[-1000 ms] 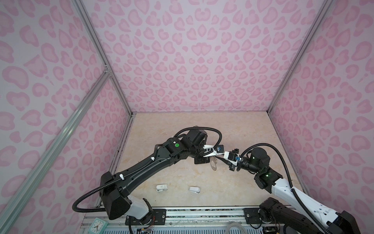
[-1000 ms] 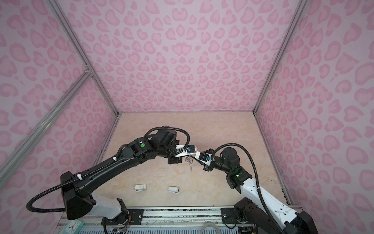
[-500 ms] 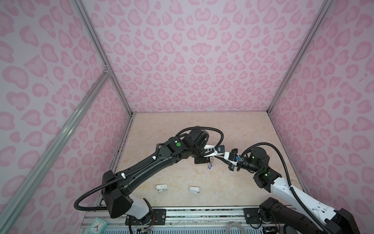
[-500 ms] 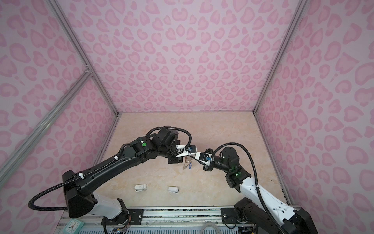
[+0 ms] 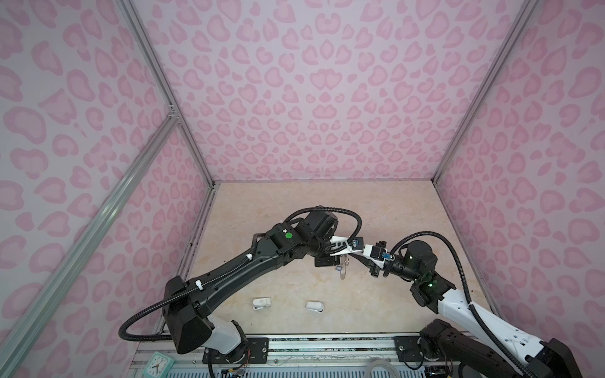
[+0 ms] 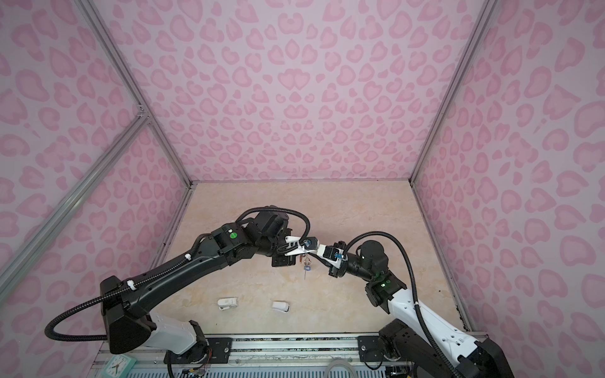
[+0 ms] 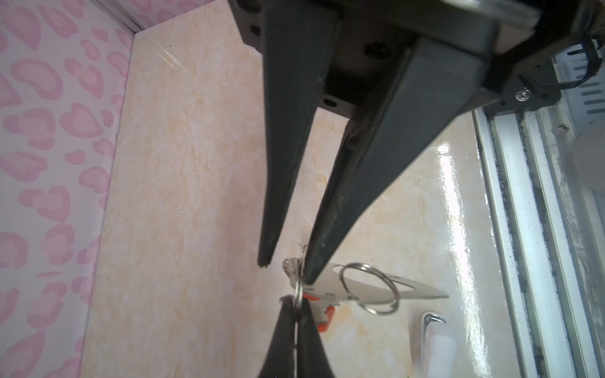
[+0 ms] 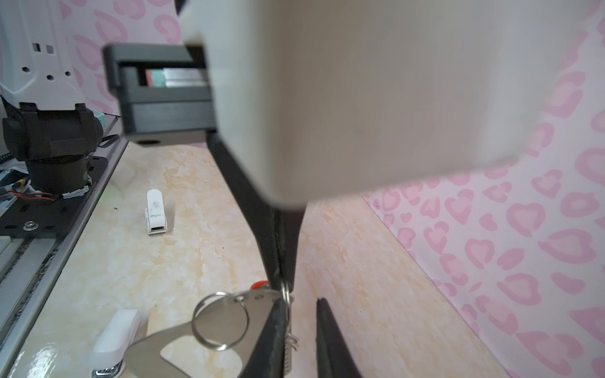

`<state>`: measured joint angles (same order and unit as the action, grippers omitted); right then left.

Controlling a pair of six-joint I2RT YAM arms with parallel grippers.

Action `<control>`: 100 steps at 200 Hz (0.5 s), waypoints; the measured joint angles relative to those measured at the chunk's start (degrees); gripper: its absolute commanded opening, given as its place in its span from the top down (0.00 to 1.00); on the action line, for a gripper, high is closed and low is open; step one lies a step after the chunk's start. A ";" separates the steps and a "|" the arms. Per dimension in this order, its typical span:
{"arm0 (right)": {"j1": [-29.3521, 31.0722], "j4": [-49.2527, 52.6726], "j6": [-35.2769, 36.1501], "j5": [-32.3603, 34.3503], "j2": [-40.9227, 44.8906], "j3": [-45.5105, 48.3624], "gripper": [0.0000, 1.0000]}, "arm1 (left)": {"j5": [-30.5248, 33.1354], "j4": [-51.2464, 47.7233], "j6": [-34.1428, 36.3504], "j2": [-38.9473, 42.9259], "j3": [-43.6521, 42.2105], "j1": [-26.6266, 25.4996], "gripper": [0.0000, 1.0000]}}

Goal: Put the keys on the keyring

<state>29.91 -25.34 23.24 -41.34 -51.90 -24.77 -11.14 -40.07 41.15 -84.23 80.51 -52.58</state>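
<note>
Flat grey metal keyring [image 8: 258,302] (thin, slotted) — left pincer [image 7: 292,299] pinched on it, right pincer [image 8: 299,302] narrowly parted

Both top views look down from high; wrist views sit close, facing the floor [image 5: 294,203].

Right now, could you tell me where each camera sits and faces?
Top views: above the front rail, looking down at the table; left arm and right arm show.
Left wrist: on the left arm, looking along the shut left tool at the keyring.
Right wrist: on the right arm, along the right tool at the keyring.
Shared: both wrist views show the keyring.
</note>
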 measured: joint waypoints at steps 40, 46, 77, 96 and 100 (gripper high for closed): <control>-0.37 0.13 -2.03 0.92 1.66 0.92 0.78 | -0.07 0.13 0.44 0.44 -0.04 -0.02 0.97; -0.42 0.13 -2.29 1.27 1.84 1.05 0.78 | -0.15 0.11 0.44 0.48 -0.04 -0.04 0.97; -0.66 -0.11 -3.82 1.16 1.70 1.11 0.78 | -0.44 0.42 0.46 0.79 -0.17 -0.04 0.97; -0.68 -0.13 -4.79 0.63 1.25 1.14 0.78 | -0.44 0.46 0.48 0.94 -0.26 -0.02 0.97; -0.68 -0.13 -5.01 0.48 1.20 1.14 0.78 | -0.42 0.50 0.48 0.98 -0.31 -0.02 0.97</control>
<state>29.23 -25.47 18.24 -40.86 -50.70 -23.64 -11.55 -39.57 41.63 -83.24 80.20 -52.60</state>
